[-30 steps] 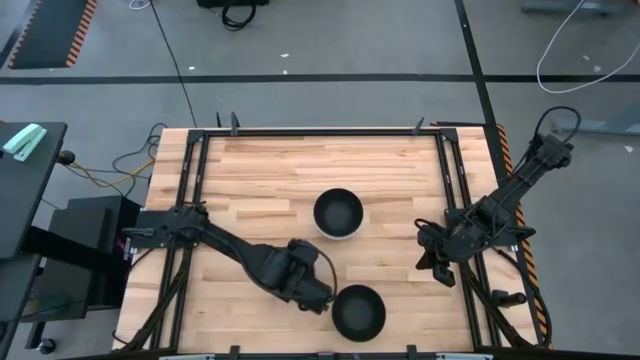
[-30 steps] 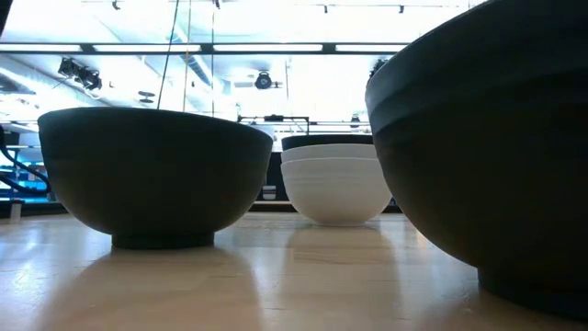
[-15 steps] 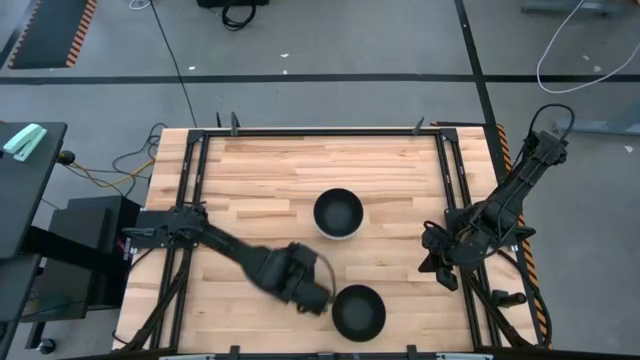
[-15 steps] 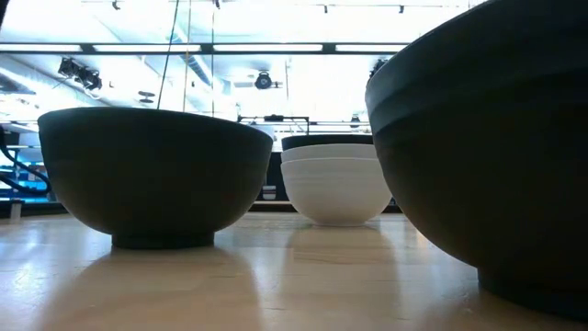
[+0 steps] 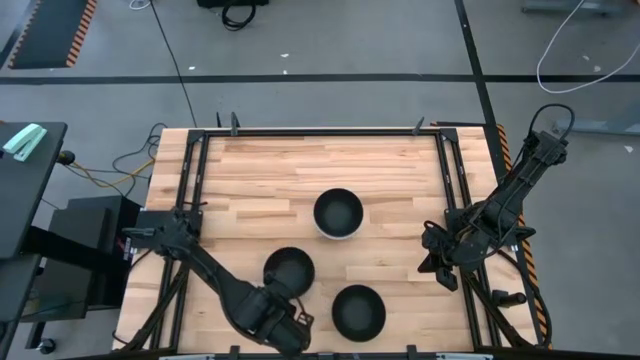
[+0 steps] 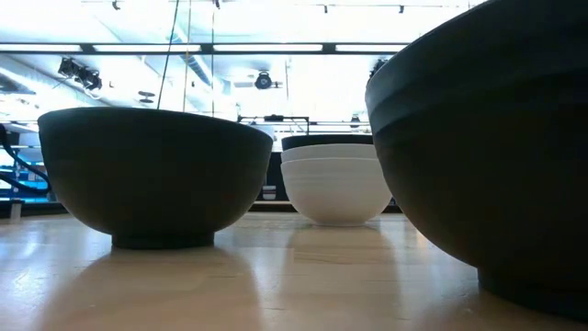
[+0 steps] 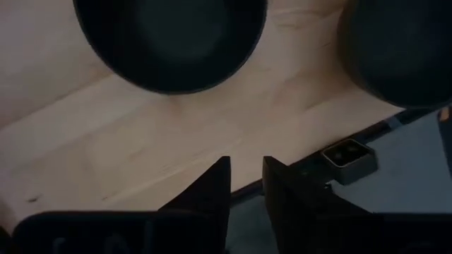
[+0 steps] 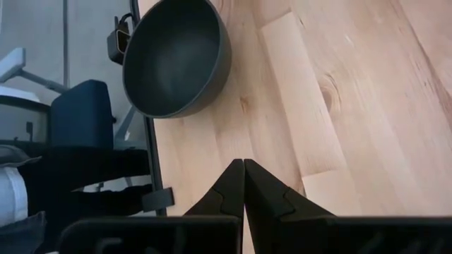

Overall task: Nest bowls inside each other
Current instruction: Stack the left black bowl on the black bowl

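Note:
A black bowl sits nested on two white bowls as a stack (image 5: 338, 213) at the table's middle; the low view shows the stack (image 6: 335, 184) standing on its white foot. A second black bowl (image 5: 289, 270) (image 6: 147, 175) and a third (image 5: 358, 310) (image 6: 496, 138) stand apart on their bases toward the near edge. My left gripper (image 5: 287, 330) (image 7: 246, 176) hovers at the near edge, nearer than the two loose bowls, its fingers a narrow gap apart and holding nothing. My right gripper (image 5: 437, 262) (image 8: 244, 169) waits shut near the right edge.
Black metal rails (image 5: 455, 190) frame the wooden table on all sides. A small camera box (image 7: 346, 156) sits at the near edge, close to my left gripper. Bare wood lies between the stack and the far edge (image 5: 320, 160).
My left arm has drawn back from beside the nearest black bowl toward the table's near edge and a little to the left. This uncovers the second black bowl, which the arm hid before. No bowl has shifted in the low view.

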You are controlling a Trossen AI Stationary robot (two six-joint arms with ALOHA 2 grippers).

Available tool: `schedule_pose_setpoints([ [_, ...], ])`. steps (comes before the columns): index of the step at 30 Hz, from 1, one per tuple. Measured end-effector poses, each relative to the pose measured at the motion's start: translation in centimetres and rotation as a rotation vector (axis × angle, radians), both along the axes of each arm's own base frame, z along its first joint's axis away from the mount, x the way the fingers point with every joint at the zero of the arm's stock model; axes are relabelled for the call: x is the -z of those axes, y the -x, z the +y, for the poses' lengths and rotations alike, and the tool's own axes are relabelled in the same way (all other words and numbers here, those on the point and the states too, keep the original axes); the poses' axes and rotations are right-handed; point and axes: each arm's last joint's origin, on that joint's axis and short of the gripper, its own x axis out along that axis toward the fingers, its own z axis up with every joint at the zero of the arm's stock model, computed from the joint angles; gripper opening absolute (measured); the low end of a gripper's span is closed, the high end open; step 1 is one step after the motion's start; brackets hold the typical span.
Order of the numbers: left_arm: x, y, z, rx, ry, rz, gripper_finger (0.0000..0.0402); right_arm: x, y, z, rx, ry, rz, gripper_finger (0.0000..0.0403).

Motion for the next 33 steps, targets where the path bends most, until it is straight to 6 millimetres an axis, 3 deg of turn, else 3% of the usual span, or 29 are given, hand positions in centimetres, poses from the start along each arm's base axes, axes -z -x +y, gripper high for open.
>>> schedule_pose_setpoints([
  [6, 4.3, 0.3, 0.4, -0.082, -0.009, 0.211, 0.0091, 0.0, 0.0, 0.0, 0.000, -0.002, -0.001, 0.0013],
  [10, 6.0, 0.1, 1.4, -0.125, -0.052, 0.262, 0.0088, 0.0, 0.0, 0.0, 0.000, -0.002, -0.001, 0.0013],
  [20, 6.6, -1.9, 7.9, -0.101, -0.126, 0.302, 0.0081, -0.1, -0.1, 0.2, 0.000, -0.020, -0.018, 0.0013],
  [26, 6.1, -1.0, 12.1, -0.127, -0.137, 0.280, 0.0074, -0.4, -0.1, 0.6, -0.020, -0.045, -0.040, 0.0013],
  [33, 6.8, 0.3, 14.7, -0.108, -0.020, 0.078, 0.0071, -0.4, 0.2, 0.9, -0.025, -0.037, -0.053, 0.0013],
])
